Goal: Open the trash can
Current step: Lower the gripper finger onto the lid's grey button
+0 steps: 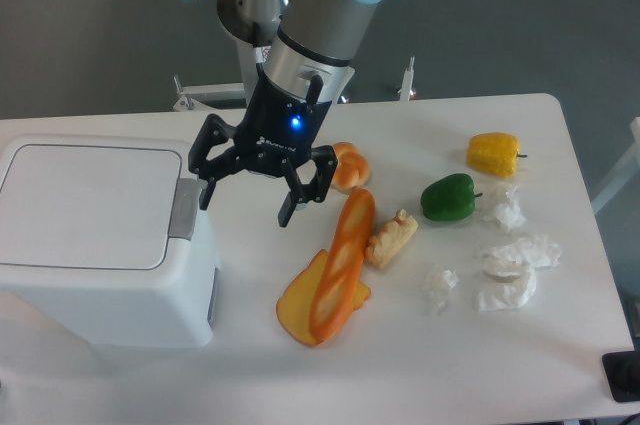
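gripper (245, 205) spread wide, empty, beside trash can (100, 240) — risk: finger clips lid edge, misses grey button (184, 209), lid stays shut.

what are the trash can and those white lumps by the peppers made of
The trash can looks like smooth white moulded plastic: rounded corners, soft sheen, with a matte grey push-button. The white lumps look like crumpled paper or tissue, going by their creased, irregular folds.
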